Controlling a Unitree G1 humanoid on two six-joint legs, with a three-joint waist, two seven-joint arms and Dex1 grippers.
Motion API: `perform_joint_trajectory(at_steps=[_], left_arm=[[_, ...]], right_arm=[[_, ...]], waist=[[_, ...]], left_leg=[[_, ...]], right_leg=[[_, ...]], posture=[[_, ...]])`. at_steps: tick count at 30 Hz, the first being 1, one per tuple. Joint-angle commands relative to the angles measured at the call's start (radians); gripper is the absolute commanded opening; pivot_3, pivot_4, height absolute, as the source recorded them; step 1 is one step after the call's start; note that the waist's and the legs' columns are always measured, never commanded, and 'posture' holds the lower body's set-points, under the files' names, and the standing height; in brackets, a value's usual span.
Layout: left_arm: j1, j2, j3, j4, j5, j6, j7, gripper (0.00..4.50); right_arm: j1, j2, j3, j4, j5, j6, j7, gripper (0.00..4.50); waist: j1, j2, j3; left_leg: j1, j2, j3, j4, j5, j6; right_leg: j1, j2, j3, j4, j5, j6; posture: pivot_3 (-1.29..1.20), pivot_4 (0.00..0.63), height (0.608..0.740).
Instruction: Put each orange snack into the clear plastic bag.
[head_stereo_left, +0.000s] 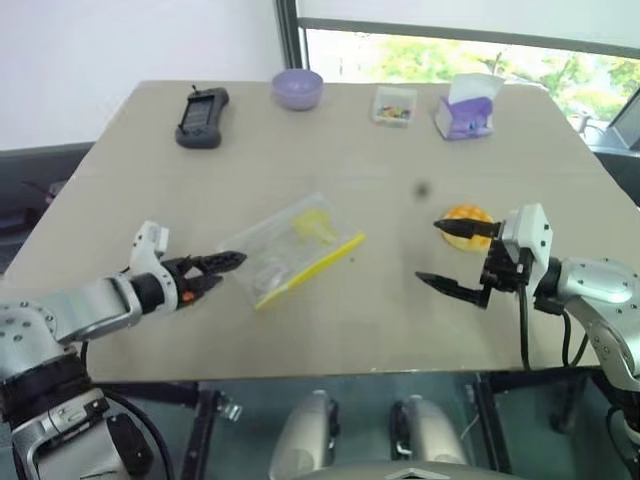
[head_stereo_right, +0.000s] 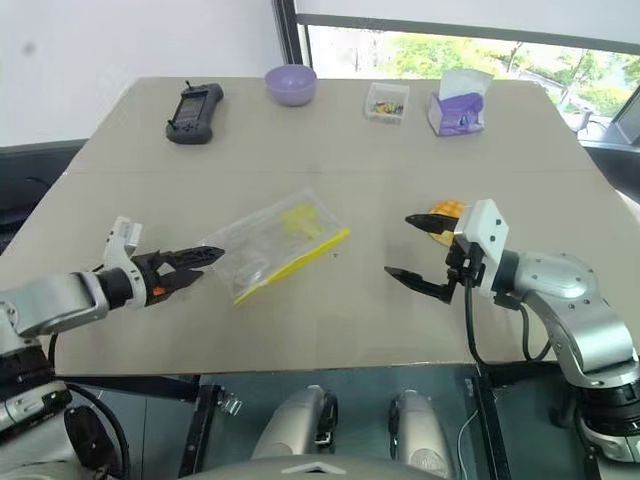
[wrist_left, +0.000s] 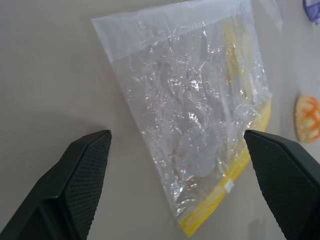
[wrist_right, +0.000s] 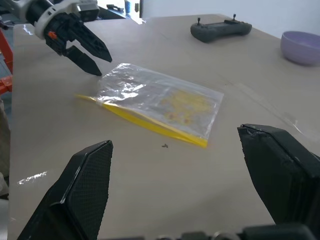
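The clear plastic bag (head_stereo_left: 295, 248) lies flat and crinkled mid-table, yellow seal strip along its near edge. At its left corner, the left gripper (head_stereo_left: 215, 270) hovers, fingers spread wide, empty. To the bag's right, the right gripper (head_stereo_left: 452, 258) gapes wide, holding nothing. Just behind it sits the orange snack (head_stereo_left: 466, 219), round, grid-topped.

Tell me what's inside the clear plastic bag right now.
No bun: the clear plastic bag lies flat on the table, showing only a pale yellow patch through the film; print or contents, I cannot tell. The orange snack sits outside, by the right gripper.
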Motion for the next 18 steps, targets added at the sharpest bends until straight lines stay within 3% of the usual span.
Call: perform_joint_trajectory(at_steps=[1,7,8,12,14,18], left_arm=[[-0.038,-0.072,-0.099,0.164,0.066,0.031,-0.002,4.5],[-0.143,-0.163,-0.123,0.319,0.216,0.0,-0.033,4.5],[-0.155,-0.175,-0.121,0.339,0.239,-0.008,-0.041,4.26],[-0.196,-0.207,-0.119,0.376,0.325,-0.043,-0.079,3.05],[-0.211,-0.22,-0.114,0.383,0.357,-0.049,-0.097,1.96],[-0.229,-0.246,-0.056,0.369,0.384,-0.041,-0.099,0.23]], right_arm=[[0.001,-0.013,-0.036,-0.053,0.005,0.005,-0.02,4.38],[-0.002,-0.014,-0.035,-0.061,0.001,0.014,-0.04,4.38],[-0.002,-0.014,-0.035,-0.062,-0.001,0.015,-0.043,4.46],[0.0,-0.011,-0.034,-0.066,-0.008,0.014,-0.058,4.5],[0.001,-0.008,-0.031,-0.066,-0.017,0.008,-0.065,4.5],[0.0,0.003,-0.011,-0.07,-0.042,-0.008,-0.079,4.5]], waist=[[0.008,0.002,-0.003],[0.03,0.009,-0.013],[0.031,0.01,-0.015],[0.03,0.011,-0.018],[0.031,0.011,-0.018],[0.03,0.011,-0.018]], left_leg=[[0.0,-0.001,0.0,0.0,0.0,0.001],[0.0,-0.008,-0.001,0.0,0.003,0.004],[-0.001,-0.01,-0.001,0.0,0.003,0.005],[-0.001,-0.015,0.0,0.0,0.006,0.01],[-0.002,-0.016,0.0,0.0,0.006,0.01],[-0.003,-0.016,0.0,-0.001,0.006,0.01]], right_leg=[[0.0,0.0,-0.001,0.0,0.0,0.0],[0.002,-0.005,-0.003,0.0,0.002,0.005],[0.002,-0.007,-0.003,0.0,0.003,0.007],[0.004,-0.015,-0.004,-0.004,0.004,0.014],[0.006,-0.018,-0.005,-0.007,0.005,0.017],[0.007,-0.025,-0.008,-0.012,0.009,0.022]], posture=[[0.0,0.15,0.74],[0.0,0.15,0.74],[0.0,0.15,0.74],[0.0,0.15,0.74],[0.0,0.15,0.74],[0.0,0.15,0.74]])
